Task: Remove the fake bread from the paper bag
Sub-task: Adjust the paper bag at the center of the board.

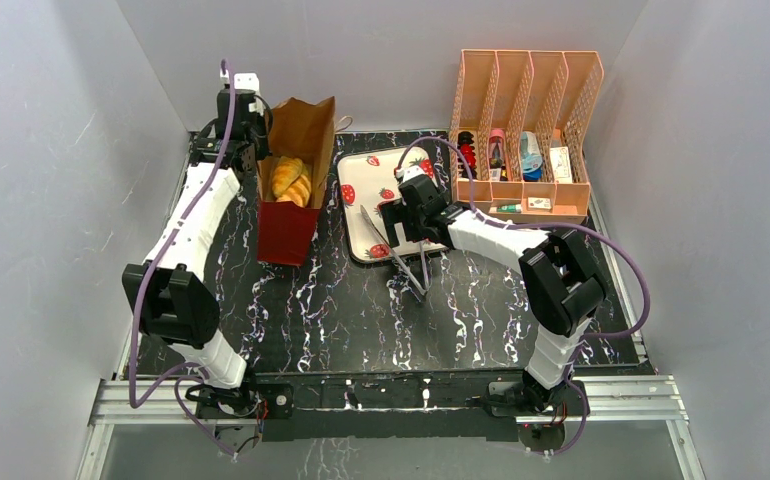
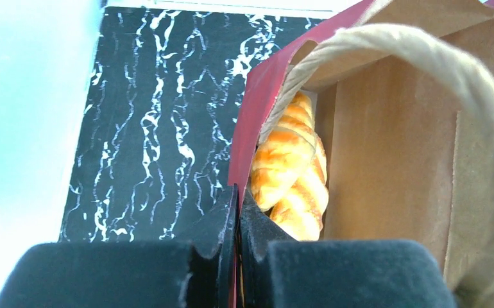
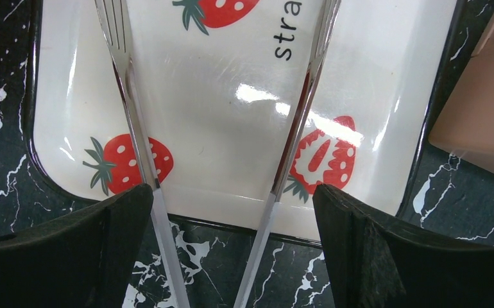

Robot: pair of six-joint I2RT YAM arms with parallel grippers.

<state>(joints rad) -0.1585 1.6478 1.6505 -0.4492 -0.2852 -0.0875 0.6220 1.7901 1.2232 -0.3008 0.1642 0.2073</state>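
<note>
The paper bag (image 1: pixel 304 128) stands upright on the black marble table at the back left, with its red lower half toward me and its mouth open. Orange ridged fake bread (image 1: pixel 291 181) shows inside it. My left gripper (image 1: pixel 258 158) is shut on the bag's left rim. In the left wrist view the red paper edge (image 2: pixel 257 109) runs between the closed fingers of that gripper (image 2: pixel 238 194), with the bread (image 2: pixel 289 176) just beyond them and a twine handle (image 2: pixel 475 83) arching above. My right gripper (image 3: pixel 231 190) is open, and both arms of the metal tongs (image 3: pixel 135 122) pass between its fingers.
A strawberry-print tray (image 1: pixel 366 180) lies right of the bag, and the tongs (image 1: pixel 393 252) rest across its near edge. A peach divider rack (image 1: pixel 526 100) with small items stands at the back right. White walls close in the left, back and right sides.
</note>
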